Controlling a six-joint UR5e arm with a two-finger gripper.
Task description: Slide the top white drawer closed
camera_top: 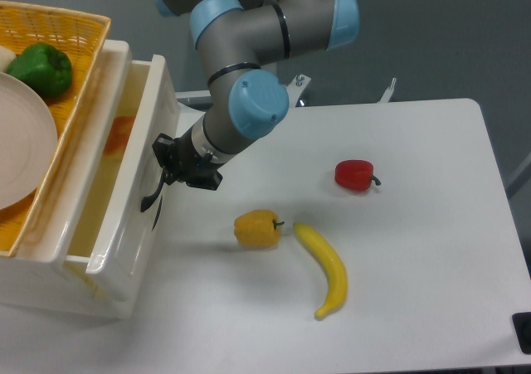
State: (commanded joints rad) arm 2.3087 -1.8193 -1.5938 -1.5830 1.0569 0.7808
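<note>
End effector [170,171] presses the top white drawer [133,193] front (finger opening unclear).

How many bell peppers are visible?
3: a green bell pepper in the yellow wicker basket, a yellow bell pepper and a red bell pepper on the white table.

On the white surface [415,266] we saw a yellow bell pepper [256,228] just beside a banana [325,267], with a red bell pepper [355,175] apart. A yellow wicker basket [58,34] held a green pepper [41,68] and a plate [21,146].
</note>
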